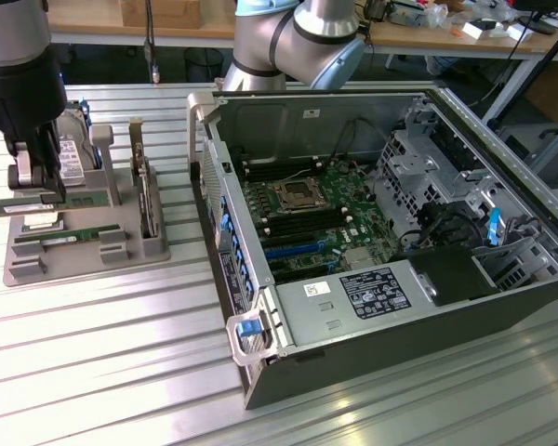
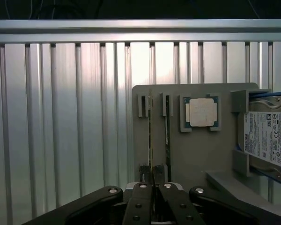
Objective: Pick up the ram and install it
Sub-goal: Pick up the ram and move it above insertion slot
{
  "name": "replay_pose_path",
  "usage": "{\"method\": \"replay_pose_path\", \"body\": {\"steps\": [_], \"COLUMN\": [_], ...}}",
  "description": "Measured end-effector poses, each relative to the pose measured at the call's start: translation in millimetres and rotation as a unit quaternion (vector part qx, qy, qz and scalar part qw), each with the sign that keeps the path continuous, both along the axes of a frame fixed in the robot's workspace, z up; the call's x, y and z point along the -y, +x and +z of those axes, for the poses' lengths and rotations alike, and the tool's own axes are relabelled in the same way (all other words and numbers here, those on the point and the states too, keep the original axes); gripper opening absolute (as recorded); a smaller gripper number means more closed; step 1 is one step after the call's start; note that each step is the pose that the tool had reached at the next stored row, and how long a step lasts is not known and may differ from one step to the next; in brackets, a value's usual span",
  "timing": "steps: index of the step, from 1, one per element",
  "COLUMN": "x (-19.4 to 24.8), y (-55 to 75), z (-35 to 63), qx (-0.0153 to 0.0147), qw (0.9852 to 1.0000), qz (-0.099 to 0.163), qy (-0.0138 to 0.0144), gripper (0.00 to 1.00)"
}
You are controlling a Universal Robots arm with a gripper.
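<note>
Here we see the black two-fingered gripper [image 2: 153, 186] [image 1: 33, 181] with its jaws clamped together on the thin edge of the ram [image 2: 151, 140], a long, narrow green circuit-board stick held edge-on above a slot of the flat grey plastic parts holder [image 2: 196, 159] [image 1: 84, 255]. It has left that slot. The holder lies on the ribbed aluminium table [image 1: 93, 372], with a second green stick [image 2: 167, 136] in the neighbouring slot, a square silver CPU chip [image 2: 201, 112] in its recess, and a hard drive [image 2: 267, 136] whose white label [image 2: 264, 140] we read as "TOSHIBA". To the exterior view's right lies the opened black computer case [image 1: 288, 372], whose black sticker [image 1: 377, 293] is too small for us to read.
</note>
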State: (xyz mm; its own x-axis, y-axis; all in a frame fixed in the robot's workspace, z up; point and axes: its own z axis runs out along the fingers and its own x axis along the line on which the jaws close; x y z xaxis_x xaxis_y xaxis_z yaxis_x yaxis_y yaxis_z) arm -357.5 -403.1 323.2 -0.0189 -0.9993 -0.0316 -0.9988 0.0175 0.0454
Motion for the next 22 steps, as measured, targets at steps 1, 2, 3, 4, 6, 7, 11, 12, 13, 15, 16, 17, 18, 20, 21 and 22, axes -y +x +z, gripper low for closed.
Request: {"method": "replay_pose_path", "body": {"steps": [1,2,3,4,6,7,11,12,13,15,16,17,18,20,21,22], "x": [0.0,0.0,0.0,0.0,0.0,0.0,0.0,0.0,0.0,0.0,0.0,0.0,0.0,0.0,0.0,0.0], "y": [0.0,0.0,0.0,0.0,0.0,0.0,0.0,0.0,0.0,0.0,0.0,0.0,0.0,0.0,0.0,0.0], "z": [0.9,1.7,2.4,3.1,4.6,5.3,10.3,11.1,12.3,15.4,16.2,17.9,19.3,22.3,22.9,23.4], "qx": [0.0000,0.0000,0.0000,0.0000,0.0000,0.0000,0.0000,0.0000,0.0000,0.0000,0.0000,0.0000,0.0001,0.0000,0.0000,0.0000], "qw": [1.0000,1.0000,1.0000,1.0000,1.0000,1.0000,1.0000,1.0000,1.0000,1.0000,1.0000,1.0000,1.0000,1.0000,1.0000,1.0000], "qz": [0.000,0.000,0.000,0.000,0.000,0.000,0.000,0.000,0.000,0.000,0.000,0.000,0.000,0.000,0.000,0.000], "qy": [0.0000,0.0000,0.0000,0.0000,0.0000,0.0000,0.0000,0.0000,0.0000,0.0000,0.0000,0.0000,0.0001,0.0000,0.0000,0.0000], "gripper": [0.12,0.12,0.12,0.12,0.12,0.12,0.12,0.12,0.12,0.12,0.12,0.12,0.12,0.12,0.12,0.12]}}
